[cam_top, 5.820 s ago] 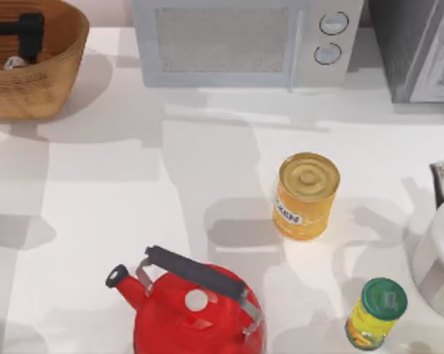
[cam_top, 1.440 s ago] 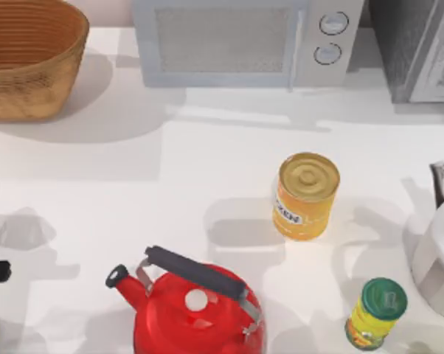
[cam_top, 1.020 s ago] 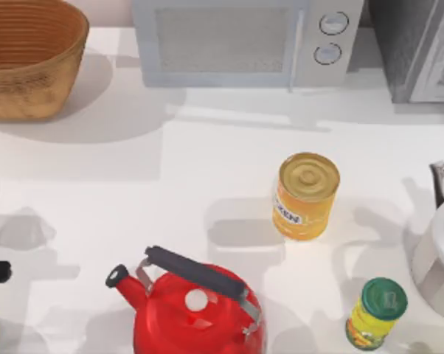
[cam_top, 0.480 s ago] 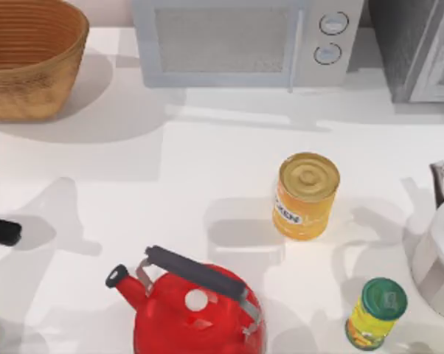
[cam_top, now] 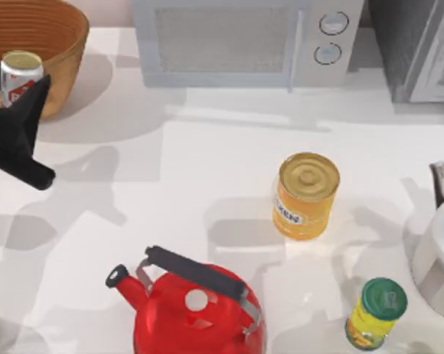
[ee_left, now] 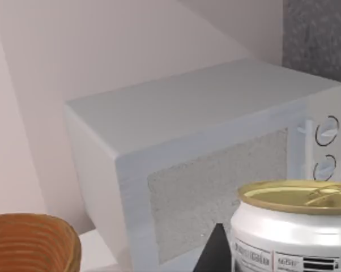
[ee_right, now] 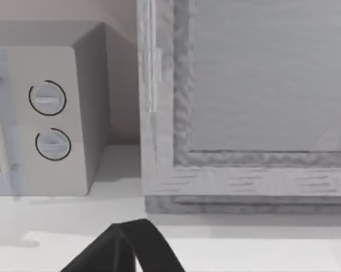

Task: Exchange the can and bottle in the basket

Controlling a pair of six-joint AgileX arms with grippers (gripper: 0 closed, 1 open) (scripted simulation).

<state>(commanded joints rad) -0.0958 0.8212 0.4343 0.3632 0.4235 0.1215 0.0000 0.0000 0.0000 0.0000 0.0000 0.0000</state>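
At the tabletop's (cam_top: 207, 169) near edge stand a red kettle with a dark handle (cam_top: 189, 313) and, toward the near right corner, a small yellow container with a green lid (cam_top: 375, 312). A large yellow tin with a gold top (cam_top: 304, 195) stands right of centre. By the left edge the black left claw (cam_top: 12, 92) is raised, closed on the small white cylinder with a red label and tan top, the can (cam_top: 19, 76), upright just beside the rim of the round woven wicker basket (cam_top: 60, 37) in the far left corner. A pale grey microwave (cam_top: 244, 40) sits along the far edge. I cannot tell the right claw's state
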